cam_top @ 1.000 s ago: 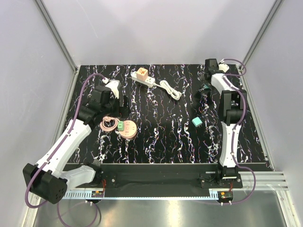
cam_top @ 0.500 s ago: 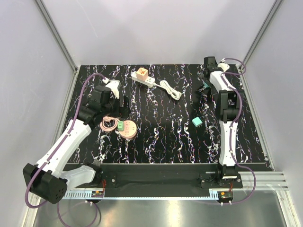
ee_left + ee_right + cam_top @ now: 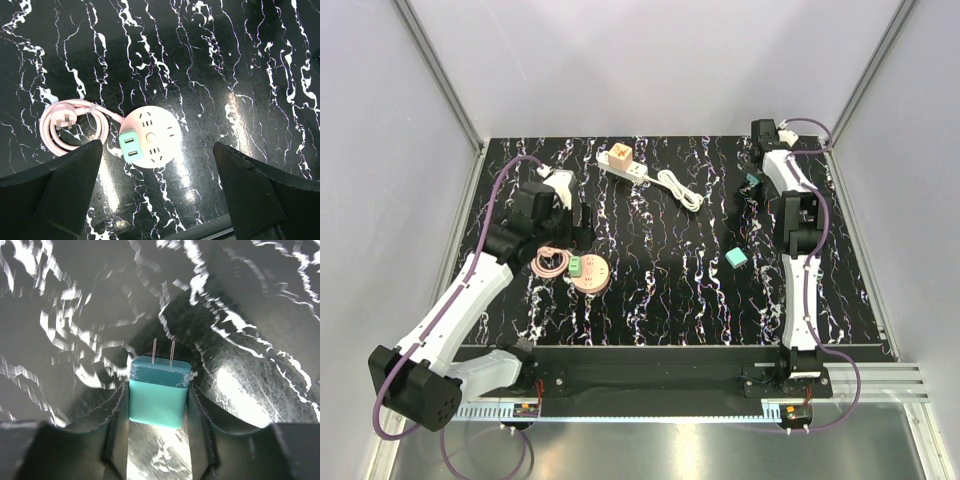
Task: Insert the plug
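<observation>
My right gripper [image 3: 159,405] is shut on a teal plug [image 3: 159,390] whose two metal prongs point away from the wrist, held at the table top; it also shows in the top view [image 3: 752,181] at the back right. A white power strip [image 3: 628,166] with an orange plug [image 3: 621,154] in it lies at the back centre. A round pink socket [image 3: 152,136] carrying a green adapter [image 3: 131,146] lies under my left gripper [image 3: 160,197], which is open and empty above it. A second teal plug [image 3: 736,257] lies on the table.
The white strip's cord [image 3: 682,189] is bunched to its right. The pink socket's cord [image 3: 70,122] is coiled to its left with its plug inside the coil. The black marbled table [image 3: 660,300] has grey walls at the sides and back.
My right gripper has come down a little and closed on the teal plug. The left arm has barely moved.
</observation>
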Available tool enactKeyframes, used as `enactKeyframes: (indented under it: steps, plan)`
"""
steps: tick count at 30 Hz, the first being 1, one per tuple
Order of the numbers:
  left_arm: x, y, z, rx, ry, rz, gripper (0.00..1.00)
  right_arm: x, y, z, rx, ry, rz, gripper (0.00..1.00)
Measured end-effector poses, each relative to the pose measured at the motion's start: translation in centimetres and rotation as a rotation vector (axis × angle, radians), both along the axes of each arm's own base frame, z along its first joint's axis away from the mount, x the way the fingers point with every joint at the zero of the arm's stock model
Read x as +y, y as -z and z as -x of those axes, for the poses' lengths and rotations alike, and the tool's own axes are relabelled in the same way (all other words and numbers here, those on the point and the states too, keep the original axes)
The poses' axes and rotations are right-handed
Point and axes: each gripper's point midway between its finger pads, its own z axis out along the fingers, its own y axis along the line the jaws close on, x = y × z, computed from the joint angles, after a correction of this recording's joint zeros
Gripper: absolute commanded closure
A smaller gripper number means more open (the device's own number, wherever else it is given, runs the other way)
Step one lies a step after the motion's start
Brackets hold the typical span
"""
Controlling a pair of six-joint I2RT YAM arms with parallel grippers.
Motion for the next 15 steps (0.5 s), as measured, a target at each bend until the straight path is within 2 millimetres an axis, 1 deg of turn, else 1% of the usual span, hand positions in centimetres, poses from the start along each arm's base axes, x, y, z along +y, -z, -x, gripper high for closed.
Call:
enactKeyframes:
  steps: [1,4,5,7,8,10,12,13,14,15]
  plan:
    - [0.0,0.1,0.0,0.002,0.003,0.001,0.01,0.4,0.0,0.3,0.01,-0.031,-0.006,0.89]
    - [-0.3,0.2,0.2,0.01,0.012,0.013,0.01,2.1,-0.3,3.1,0.067,-0.181,-0.035,0.94]
    - [-0.5,0.2,0.2,0.012,0.017,0.023,0.01,3.0,-0.6,4.5,0.084,-0.245,-0.05,0.95]
    - [-1.0,0.0,0.3,0.014,0.028,0.047,0.01,5.4,-2.2,7.9,0.105,-0.399,-0.076,0.98]
    - [-1.2,0.0,0.3,0.018,0.032,0.059,0.01,7.0,-3.4,9.5,0.091,-0.485,-0.08,0.98]
    - [-1.8,-0.1,0.5,0.039,0.05,0.085,0.01,10.7,-6.7,12.7,0.033,-0.669,-0.073,0.97]
    - [-2.6,-0.6,0.5,0.055,0.07,0.123,0.01,15.8,-10.8,16.3,-0.084,-0.899,-0.051,0.97]
    - [-3.1,-1.0,0.5,0.062,0.085,0.148,0.01,18.3,-12.7,18.2,-0.151,-1.008,-0.036,1.0]
    - [-3.5,-1.5,0.6,0.066,0.097,0.171,0.01,20.2,-14.1,19.8,-0.198,-1.092,-0.032,1.0]
    - [-4.0,-2.2,0.7,0.07,0.118,0.201,0.01,22.8,-15.8,22.0,-0.263,-1.201,-0.03,1.0]
